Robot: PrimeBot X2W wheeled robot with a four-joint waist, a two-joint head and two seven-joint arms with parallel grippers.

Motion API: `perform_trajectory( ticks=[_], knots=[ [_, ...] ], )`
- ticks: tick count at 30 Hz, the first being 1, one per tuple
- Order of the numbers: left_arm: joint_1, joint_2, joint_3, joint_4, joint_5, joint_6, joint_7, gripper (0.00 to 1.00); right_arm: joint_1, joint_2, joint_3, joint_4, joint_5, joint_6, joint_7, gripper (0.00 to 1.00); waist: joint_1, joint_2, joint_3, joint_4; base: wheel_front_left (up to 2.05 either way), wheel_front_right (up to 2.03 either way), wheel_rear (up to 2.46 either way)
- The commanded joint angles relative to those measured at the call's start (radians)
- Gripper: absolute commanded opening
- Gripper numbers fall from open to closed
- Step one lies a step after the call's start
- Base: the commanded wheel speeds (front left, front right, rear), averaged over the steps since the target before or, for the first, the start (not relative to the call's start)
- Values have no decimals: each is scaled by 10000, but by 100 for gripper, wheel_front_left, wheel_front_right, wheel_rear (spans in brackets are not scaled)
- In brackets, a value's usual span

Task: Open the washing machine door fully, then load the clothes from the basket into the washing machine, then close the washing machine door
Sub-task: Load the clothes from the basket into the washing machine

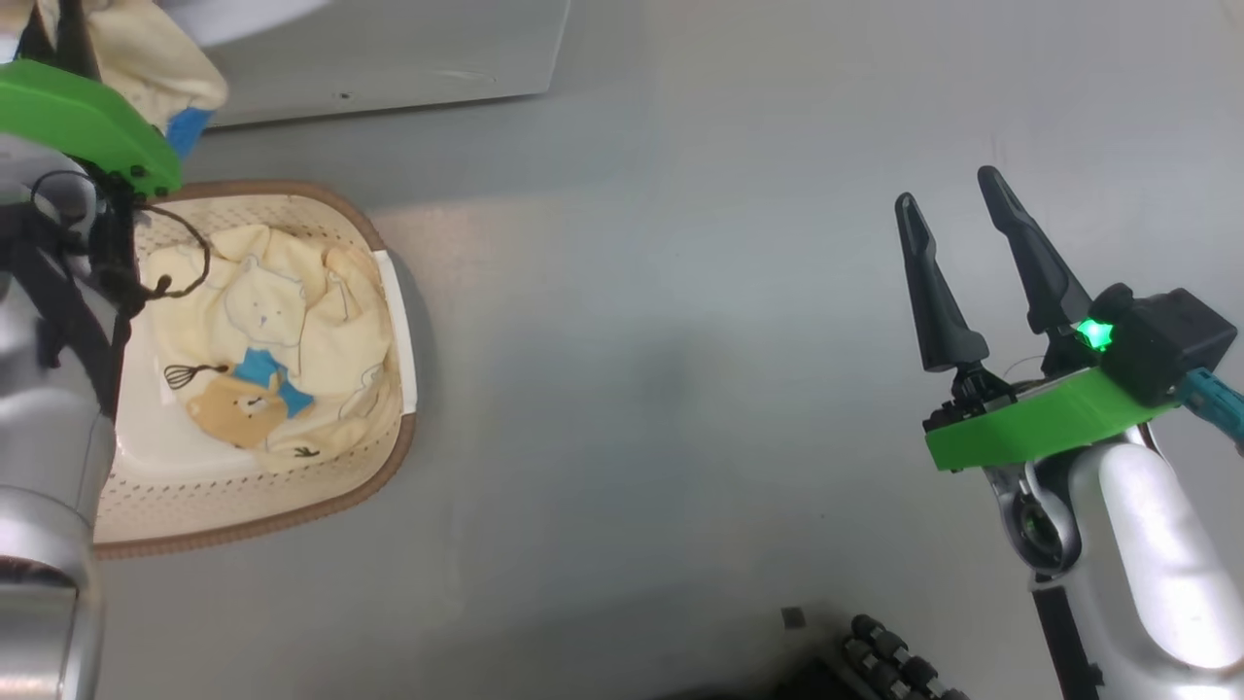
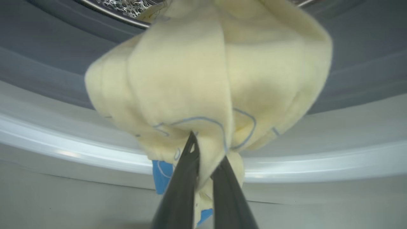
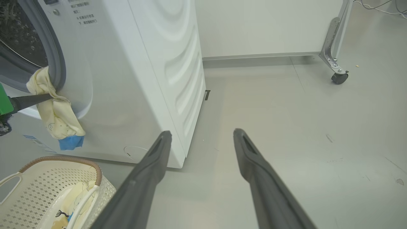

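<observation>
My left gripper [image 2: 206, 149] is shut on a cream-yellow garment [image 2: 203, 73] with a blue cuff, held bunched at the lower lip of the washing machine's [image 3: 143, 63] opening, over the grey gasket [image 2: 47, 54]. In the right wrist view that garment [image 3: 54, 111] hangs down from the rim. The basket [image 1: 321, 209] sits on the floor below, with more of the clothes [image 1: 282, 331] lying in it. My right gripper [image 1: 948, 191] stands open and holds nothing, off to the right over bare floor. The washing machine door is out of view.
A white panel [image 3: 264, 28] stands behind the washer. To its right, a metal leg on a caster [image 3: 338, 78] rests on the floor. My base's dark rollers [image 1: 884, 651] lie at the lower edge of the head view. Grey floor spreads to the washer's right.
</observation>
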Motion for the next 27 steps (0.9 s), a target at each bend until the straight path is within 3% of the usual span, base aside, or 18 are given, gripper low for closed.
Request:
perform_trajectory(
  ticks=[1, 7, 12, 17, 27],
  knots=[
    [92, 562, 163, -587, 99, -27, -139, 0, 161, 29, 142, -231, 103, 35, -65, 100, 0, 0, -232, 101, 0, 0, 0],
    [1135, 866, 768, -2412, 245, 174, -142, 0, 255, 29, 244, -75, 215, 35, -65, 100, 0, 0, -770, 202, 0, 0, 0],
    [1751, 1656, 1378, -4171, 582, 382, -140, 0, 310, 30, 400, -55, 456, 35, -65, 100, 0, 0, -698, 162, 0, 0, 0],
    [927, 2178, 1375, -4552, 487, 192, 501, 0, 240, 30, 526, -53, 605, 35, -65, 100, 0, 0, -296, 59, 0, 0, 0],
    [-2221, 3451, 820, -5560, -22, -157, 3309, 0, -296, 30, 830, -184, 1307, 35, -65, 100, 0, 0, 1224, -568, 0, 0, 0]
  ],
)
